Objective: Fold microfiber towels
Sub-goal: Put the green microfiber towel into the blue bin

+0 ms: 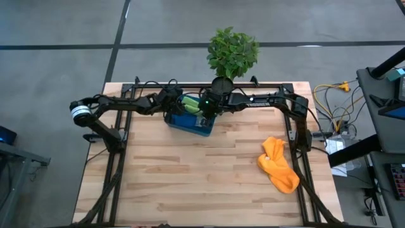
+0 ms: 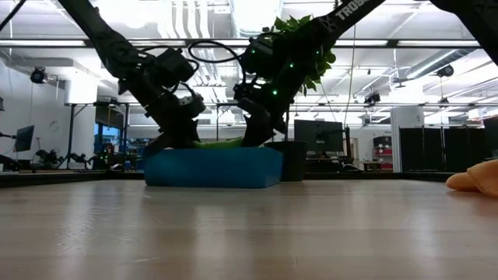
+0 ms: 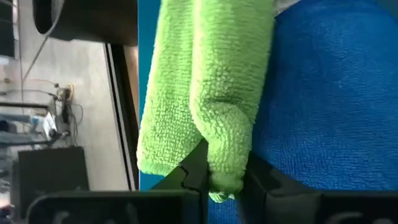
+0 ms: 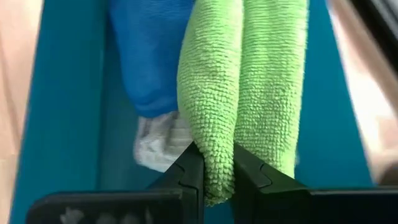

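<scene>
Both grippers, left (image 3: pixel 222 180) and right (image 4: pixel 216 171), pinched narrowly on lime green towel (image 1: pixel 190 102) in blue tray (image 1: pixel 190 124), upper centre. Risk: thin edge hold slipping, unfolding the towel.

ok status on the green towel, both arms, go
Left gripper and right gripper each pinch the green towel over the blue tray. Orange towel unfolded. Nothing blocking.

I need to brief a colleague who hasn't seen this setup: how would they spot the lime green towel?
Find the blue tray at the table's far edge, before the potted plant. The lime green towel lies in it, pinched at each end by a gripper, the only green cloth beside the blue towel.
</scene>
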Controlling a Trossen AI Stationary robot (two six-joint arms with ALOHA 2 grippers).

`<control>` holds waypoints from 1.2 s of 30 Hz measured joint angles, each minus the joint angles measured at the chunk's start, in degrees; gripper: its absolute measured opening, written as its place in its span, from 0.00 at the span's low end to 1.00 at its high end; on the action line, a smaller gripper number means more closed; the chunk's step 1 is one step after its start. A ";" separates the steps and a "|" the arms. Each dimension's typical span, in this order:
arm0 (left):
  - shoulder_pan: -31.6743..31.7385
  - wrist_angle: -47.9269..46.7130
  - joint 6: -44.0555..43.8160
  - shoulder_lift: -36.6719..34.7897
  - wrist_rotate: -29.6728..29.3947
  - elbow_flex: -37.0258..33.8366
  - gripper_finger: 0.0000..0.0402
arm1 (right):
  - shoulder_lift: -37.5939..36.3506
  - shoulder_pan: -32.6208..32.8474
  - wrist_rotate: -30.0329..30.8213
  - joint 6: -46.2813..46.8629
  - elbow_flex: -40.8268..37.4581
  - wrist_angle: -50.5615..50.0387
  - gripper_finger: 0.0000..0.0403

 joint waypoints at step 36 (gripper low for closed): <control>0.73 -11.25 -17.81 0.31 16.10 9.54 0.02 | -1.82 -0.51 -8.42 5.39 -0.04 2.12 0.37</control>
